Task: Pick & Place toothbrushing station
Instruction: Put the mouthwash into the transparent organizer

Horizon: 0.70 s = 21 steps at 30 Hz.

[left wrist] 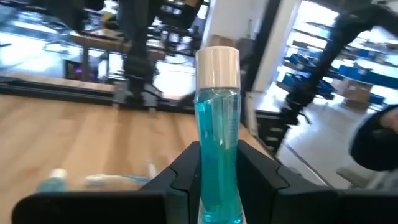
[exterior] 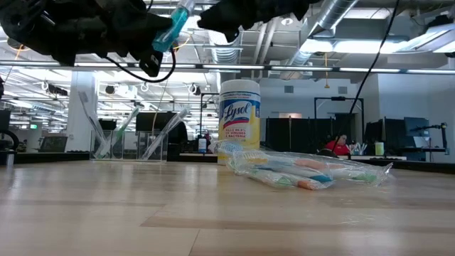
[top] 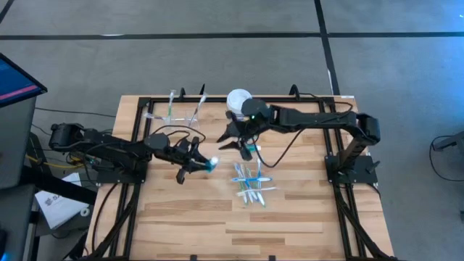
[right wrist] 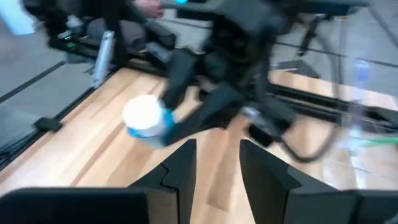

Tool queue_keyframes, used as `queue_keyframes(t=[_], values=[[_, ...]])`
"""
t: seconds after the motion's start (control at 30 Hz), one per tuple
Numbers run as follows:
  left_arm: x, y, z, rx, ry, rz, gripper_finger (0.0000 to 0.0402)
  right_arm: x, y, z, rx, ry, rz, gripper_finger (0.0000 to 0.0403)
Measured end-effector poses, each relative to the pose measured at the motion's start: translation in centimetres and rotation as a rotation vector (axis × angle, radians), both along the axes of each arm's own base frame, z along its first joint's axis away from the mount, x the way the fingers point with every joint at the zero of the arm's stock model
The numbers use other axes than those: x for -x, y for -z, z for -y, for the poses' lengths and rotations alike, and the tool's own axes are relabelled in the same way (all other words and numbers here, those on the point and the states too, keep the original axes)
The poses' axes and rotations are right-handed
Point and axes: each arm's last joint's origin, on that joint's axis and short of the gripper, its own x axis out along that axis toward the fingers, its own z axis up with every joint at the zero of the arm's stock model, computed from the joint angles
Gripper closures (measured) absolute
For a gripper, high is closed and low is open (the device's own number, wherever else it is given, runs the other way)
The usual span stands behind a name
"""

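Nearest the front edge of the wooden table (top: 217, 217), right of centre, lies a loose pile of toothbrushes (top: 251, 185) in clear wrappers; the low view shows them flat on the boards with pale blue, green and orange showing through the plastic.

Just behind and left of that pile, the left gripper (top: 201, 164) hangs in the air above the table, its fingers (left wrist: 186, 177) clenched on either side of a small clear bottle of teal liquid with a white cap. In the left wrist view the bottle stands up between the two dark fingers, cap farthest from the wrist. In the low view the same bottle is high over the boards and tilted, well clear of the surface.

Close beside it, towards the middle of the table, the right gripper (top: 243, 141) is also off the table, with its fingers (right wrist: 180, 165) spread apart and nothing between them. Its wrist view looks past them at the left gripper and the white cap of the bottle.

Farther back stands a round tub (top: 239, 100) with a white lid and yellow label, just behind the right gripper.

At the rear left of the table is a clear plastic cup (top: 175, 114), with toothbrushes leaning in it.
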Motion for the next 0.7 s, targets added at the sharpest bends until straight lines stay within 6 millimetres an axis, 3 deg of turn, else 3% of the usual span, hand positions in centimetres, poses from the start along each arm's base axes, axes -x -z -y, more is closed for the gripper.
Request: queue_keyframes(t=[0.7], values=[[3.1,-1.1,-2.0,-0.052,-0.498,-0.066,0.0332,0.6,0.6,-0.3,-0.017,-0.005,-0.097,0.0290]])
